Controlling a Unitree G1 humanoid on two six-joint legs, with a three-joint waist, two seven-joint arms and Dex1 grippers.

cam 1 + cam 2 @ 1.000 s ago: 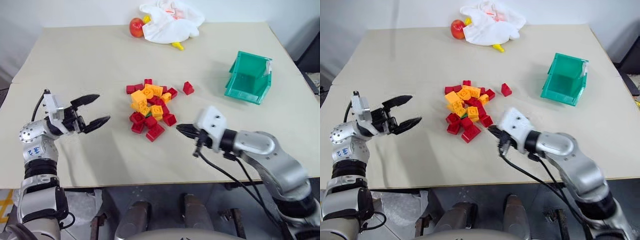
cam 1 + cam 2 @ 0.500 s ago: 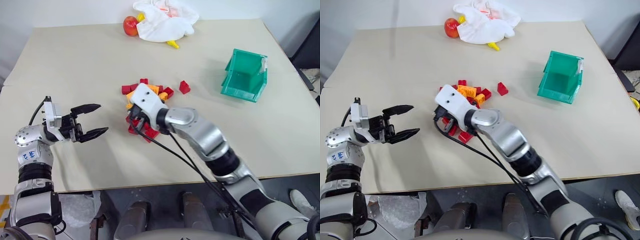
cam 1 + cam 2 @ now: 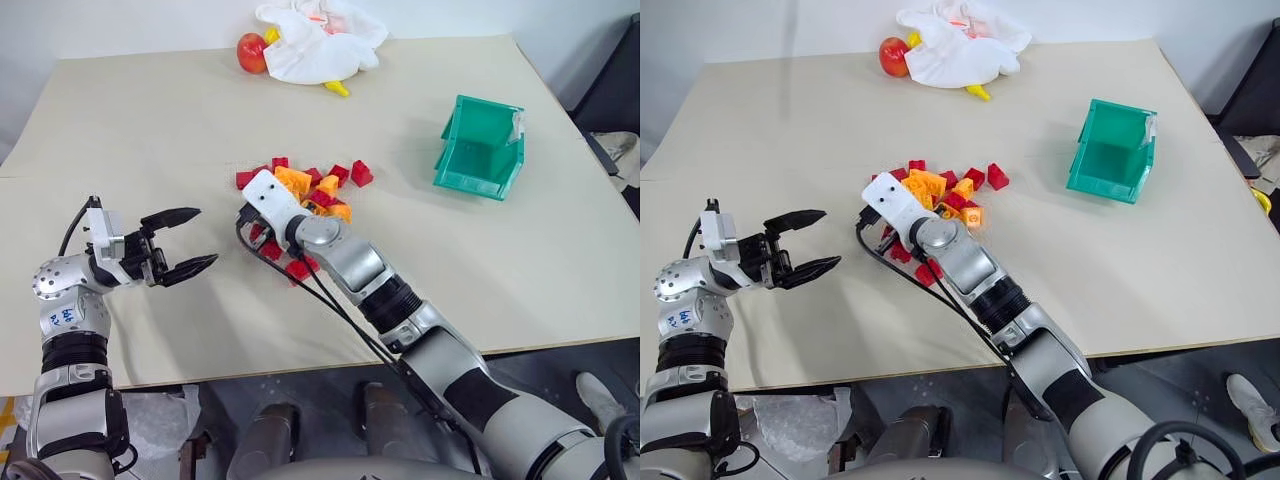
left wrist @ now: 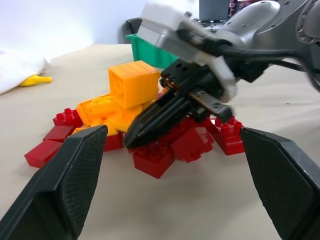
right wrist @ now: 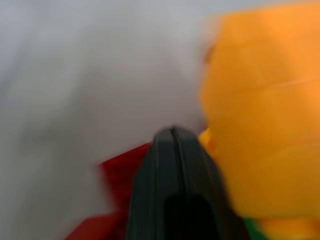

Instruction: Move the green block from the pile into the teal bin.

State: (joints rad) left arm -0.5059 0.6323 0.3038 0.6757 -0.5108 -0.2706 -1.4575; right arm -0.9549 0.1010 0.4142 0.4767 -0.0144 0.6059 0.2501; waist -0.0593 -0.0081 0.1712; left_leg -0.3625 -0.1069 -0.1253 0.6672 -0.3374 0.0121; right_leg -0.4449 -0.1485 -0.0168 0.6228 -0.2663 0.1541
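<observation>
The pile point(image 3: 297, 181) of red, orange and yellow bricks lies mid-table. My right gripper point(image 4: 136, 139) is shut, with its black fingers pressed together, and its tip pokes into the pile's near-left side among red bricks. Close against its fingertips point(image 5: 172, 150) are an orange brick and a red one. A sliver of the green block point(image 5: 254, 227) peeks from under the orange brick. My left gripper point(image 3: 205, 238) hangs open left of the pile, holding nothing. The teal bin point(image 3: 480, 150) stands far right, apart from both grippers.
A white cloth point(image 3: 312, 40), a red ball-like fruit point(image 3: 250, 52) and a yellow item point(image 3: 335, 88) lie at the table's far edge. Black cables point(image 3: 330, 305) trail from my right wrist across the table. One red brick point(image 3: 360, 173) sits at the pile's right.
My right arm swept left and forward into the pile with its fingers shut, nudging bricks apart. The left gripper stayed open in place. The camera view shifted slightly.
</observation>
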